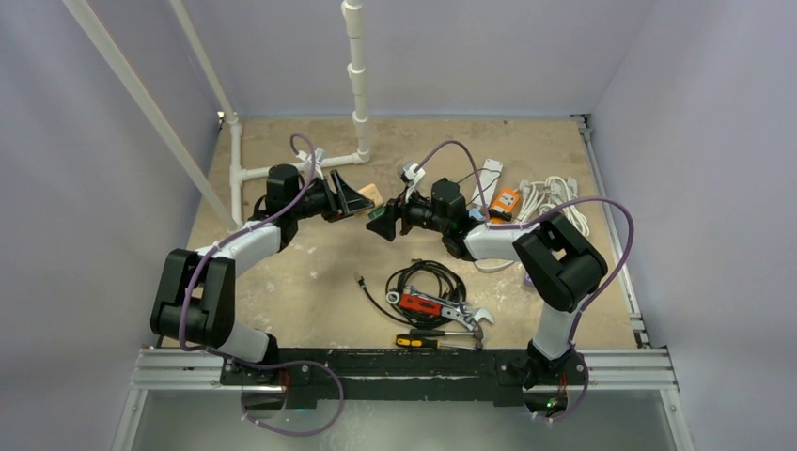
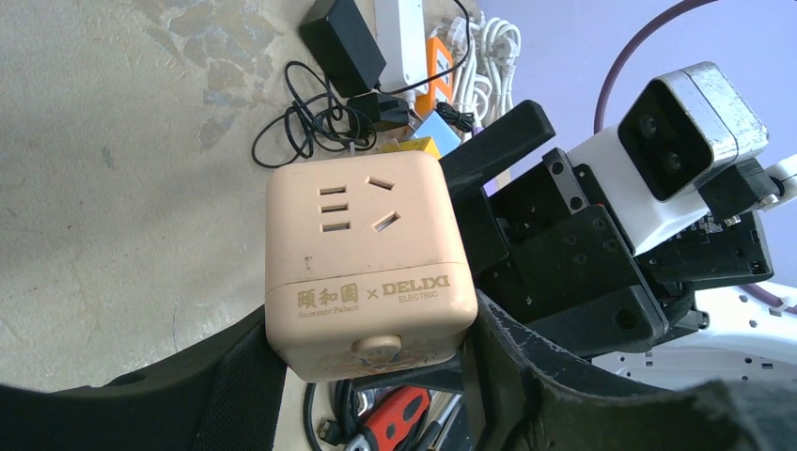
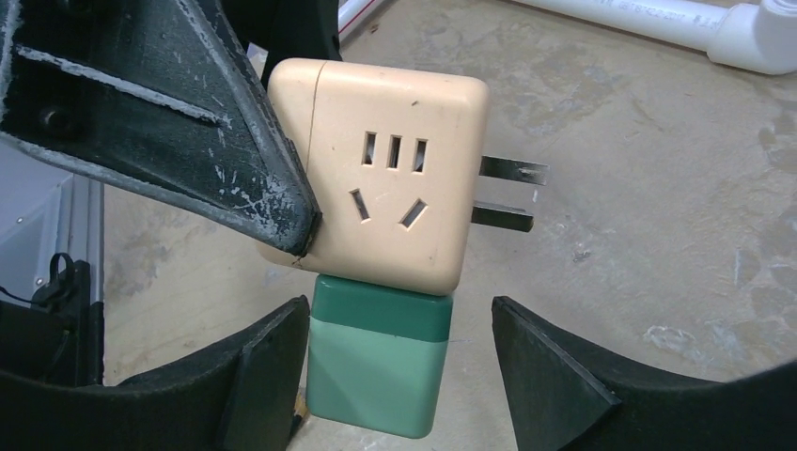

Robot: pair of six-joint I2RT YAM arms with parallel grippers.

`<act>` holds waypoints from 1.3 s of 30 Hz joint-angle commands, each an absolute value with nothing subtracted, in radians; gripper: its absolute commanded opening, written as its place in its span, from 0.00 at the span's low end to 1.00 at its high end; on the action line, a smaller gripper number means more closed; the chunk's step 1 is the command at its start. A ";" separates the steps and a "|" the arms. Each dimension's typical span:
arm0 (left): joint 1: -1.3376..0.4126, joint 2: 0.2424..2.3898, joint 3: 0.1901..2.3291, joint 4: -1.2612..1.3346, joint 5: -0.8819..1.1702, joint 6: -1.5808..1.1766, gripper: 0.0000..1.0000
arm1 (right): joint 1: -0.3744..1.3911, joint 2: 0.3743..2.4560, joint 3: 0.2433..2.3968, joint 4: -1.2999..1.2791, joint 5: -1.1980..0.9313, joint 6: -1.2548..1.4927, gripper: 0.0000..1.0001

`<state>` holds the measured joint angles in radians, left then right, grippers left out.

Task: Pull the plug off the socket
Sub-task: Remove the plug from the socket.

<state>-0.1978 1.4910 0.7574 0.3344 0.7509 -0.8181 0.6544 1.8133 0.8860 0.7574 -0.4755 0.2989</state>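
Observation:
A beige cube socket hangs above the table, and my left gripper is shut on its sides. It also shows in the right wrist view, with two metal prongs sticking out of one face. A green plug sits in the socket's underside. My right gripper is open around the plug: one finger is close beside it, the other well apart. In the top view the two grippers meet at mid-table, the left one facing the right one.
A black coiled cable, a red-handled wrench and a screwdriver lie near the front. White PVC pipe runs at the back left. A white power strip, an orange device and white cords lie at the back right.

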 commanded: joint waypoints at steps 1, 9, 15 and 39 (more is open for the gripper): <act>-0.195 1.449 0.795 0.388 0.755 -0.798 0.00 | 0.660 1.818 0.918 0.762 -0.449 0.307 0.71; -0.192 1.437 0.789 0.392 0.745 -0.794 0.00 | 0.660 1.809 0.923 0.751 -0.447 0.298 0.41; -0.192 1.403 0.752 0.427 0.700 -0.808 0.00 | 0.661 1.790 0.916 0.754 -0.431 0.307 0.13; -0.194 1.372 0.768 0.378 0.661 -0.752 0.00 | 0.706 1.701 0.930 0.675 -0.278 0.255 0.00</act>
<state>-0.1978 1.3960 0.7071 0.3874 0.6350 -0.8177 0.7017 1.7741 0.9401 0.6468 -0.3370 0.3592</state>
